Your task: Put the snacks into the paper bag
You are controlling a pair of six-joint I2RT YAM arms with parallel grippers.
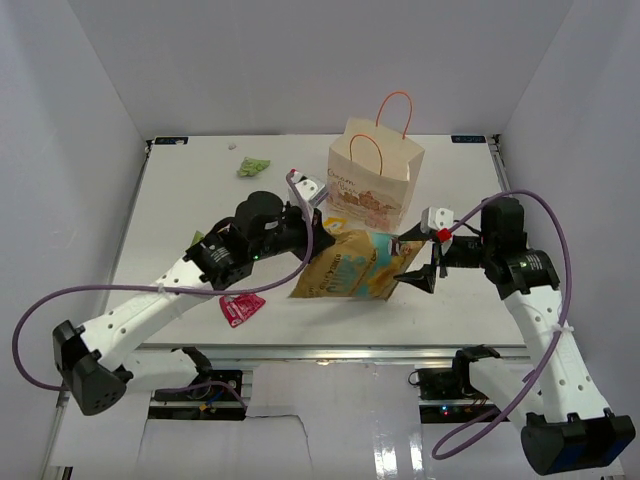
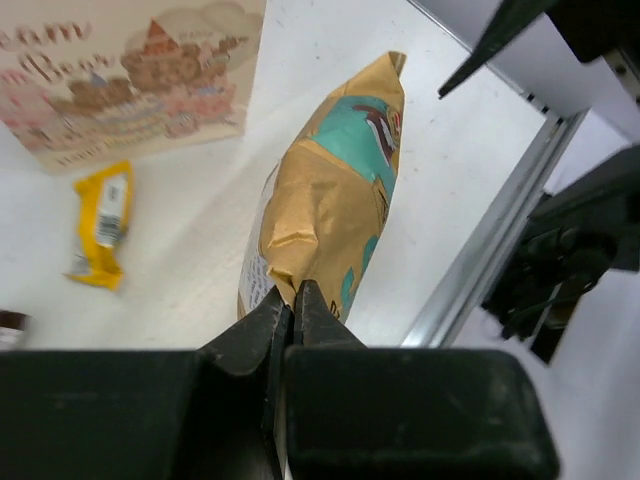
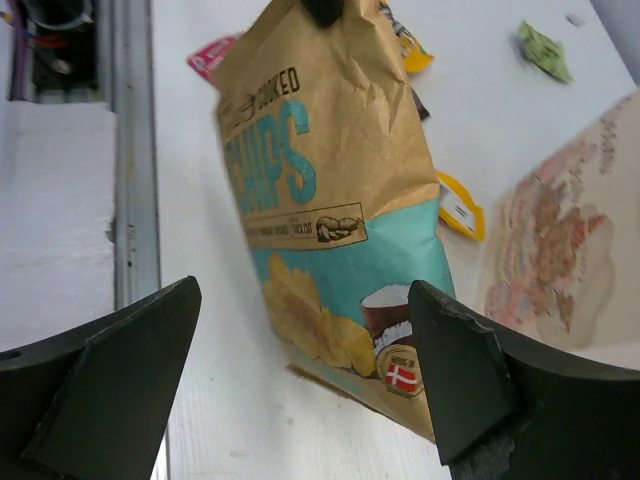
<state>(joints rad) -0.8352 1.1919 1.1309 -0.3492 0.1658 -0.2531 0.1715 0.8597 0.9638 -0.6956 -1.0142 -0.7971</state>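
Now the left gripper (image 2: 292,305) is pinching the chip bag (image 2: 335,190) by its seam, seemingly offering it to the right gripper (image 3: 300,300), gaping wide at its far end.

On the front of the chip bag (image 3: 330,200), "COOKED" is printed in small dark capitals near the top, the letters before it lost in a crease. Just below, "CHIPS" is set in large teal capitals. Under that, a narrow framed band carries small print that cannot be read. Near the chip bag's lower corner a red badge with a white cross is shown. On the paper bag (image 2: 130,80) behind the chip bag, brownish script is cut off at the edge; only "eam" and perhaps "Book" can be made out. A white label is seen on the yellow packet (image 2: 100,225) beside the chip bag, its print too blurred to be read
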